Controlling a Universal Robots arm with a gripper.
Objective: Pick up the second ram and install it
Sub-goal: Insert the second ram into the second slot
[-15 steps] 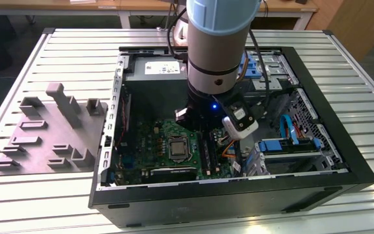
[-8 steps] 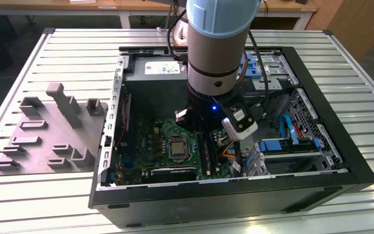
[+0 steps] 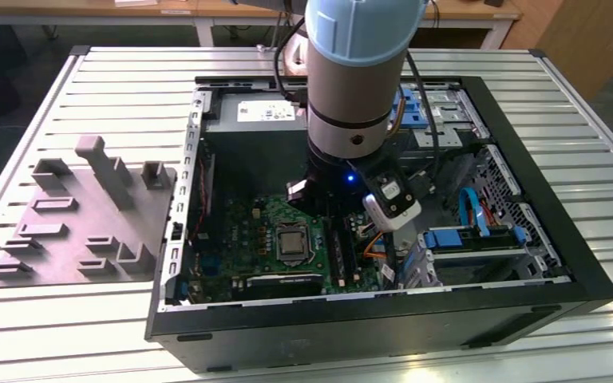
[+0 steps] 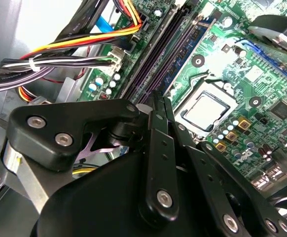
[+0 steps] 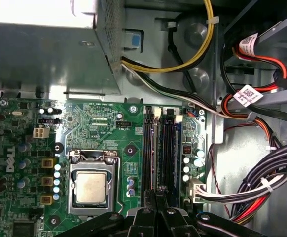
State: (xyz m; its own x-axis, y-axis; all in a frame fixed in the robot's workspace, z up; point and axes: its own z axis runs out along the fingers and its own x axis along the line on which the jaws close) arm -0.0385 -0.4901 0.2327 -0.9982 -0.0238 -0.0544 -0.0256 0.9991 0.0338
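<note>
The open computer case [image 3: 392, 319] lies on the slatted table [image 3: 93, 335], and the arm [image 3: 354, 88] reaches down into it over the motherboard [image 3: 248, 231]. The exterior view takes in the grey holder tray [image 3: 125, 219] beside the case, on that view's left. The first wrist view gives the power supply box [image 5: 45, 54] and a cable bundle [image 5: 276, 177] instead. In the second wrist view the gripper [image 4: 161, 98] has its fingers drawn together. They sit at the near end of a dark bluish strip, seemingly the second ram [image 4: 185, 49], which stands in a slot beside the processor [image 4: 207, 111]. Whether they pinch it I cannot tell.
</note>
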